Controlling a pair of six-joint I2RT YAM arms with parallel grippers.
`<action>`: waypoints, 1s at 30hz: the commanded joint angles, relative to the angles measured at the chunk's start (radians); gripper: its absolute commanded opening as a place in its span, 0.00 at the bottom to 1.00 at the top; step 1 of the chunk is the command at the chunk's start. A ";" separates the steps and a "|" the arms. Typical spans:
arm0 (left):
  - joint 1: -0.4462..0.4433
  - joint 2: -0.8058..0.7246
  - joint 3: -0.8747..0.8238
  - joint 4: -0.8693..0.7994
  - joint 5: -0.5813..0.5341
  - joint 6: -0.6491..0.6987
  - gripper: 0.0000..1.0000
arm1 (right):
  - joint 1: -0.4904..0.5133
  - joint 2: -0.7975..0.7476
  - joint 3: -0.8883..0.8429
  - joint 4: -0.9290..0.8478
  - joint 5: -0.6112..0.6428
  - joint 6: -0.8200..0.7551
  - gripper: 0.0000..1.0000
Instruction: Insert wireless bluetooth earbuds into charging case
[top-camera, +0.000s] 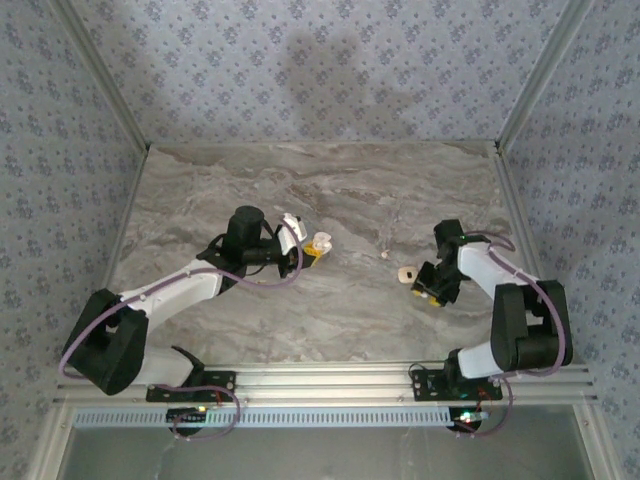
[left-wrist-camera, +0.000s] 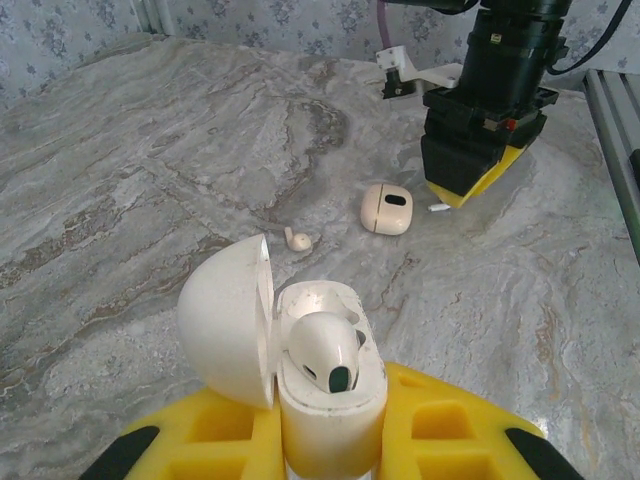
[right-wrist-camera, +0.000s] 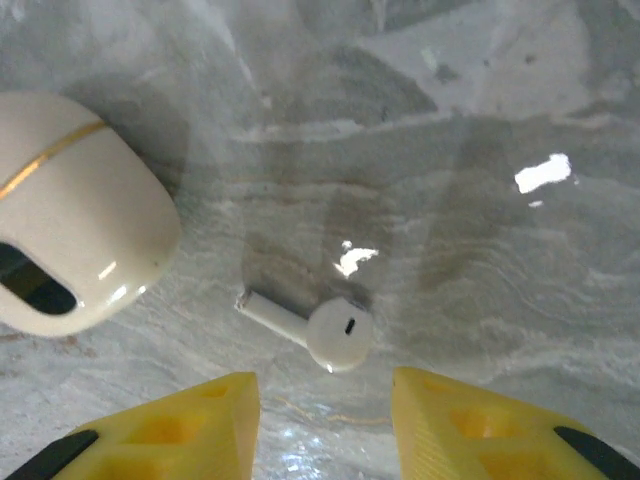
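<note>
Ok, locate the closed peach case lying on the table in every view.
Top external: closed peach case right of centre, just left of the right hand.
Left wrist: upper middle, left of the right hand.
Right wrist: at the left edge, up-left of the right hand.
Shared landmark: the right hand beside it.

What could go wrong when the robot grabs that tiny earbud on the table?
The earbud lies flat on the slick table under the right gripper's open fingers, so it might slip or flick away. The closed case sits close beside it and could get bumped.
</note>
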 joint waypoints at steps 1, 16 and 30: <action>0.002 0.007 0.010 0.006 -0.002 0.007 0.17 | -0.007 0.033 0.003 0.035 -0.014 0.014 0.40; 0.014 0.019 0.036 -0.023 -0.011 0.030 0.17 | -0.009 0.086 0.070 0.168 0.034 -0.024 0.36; 0.017 0.015 0.045 -0.036 -0.007 0.032 0.17 | -0.010 0.009 0.103 0.045 0.100 -0.017 0.38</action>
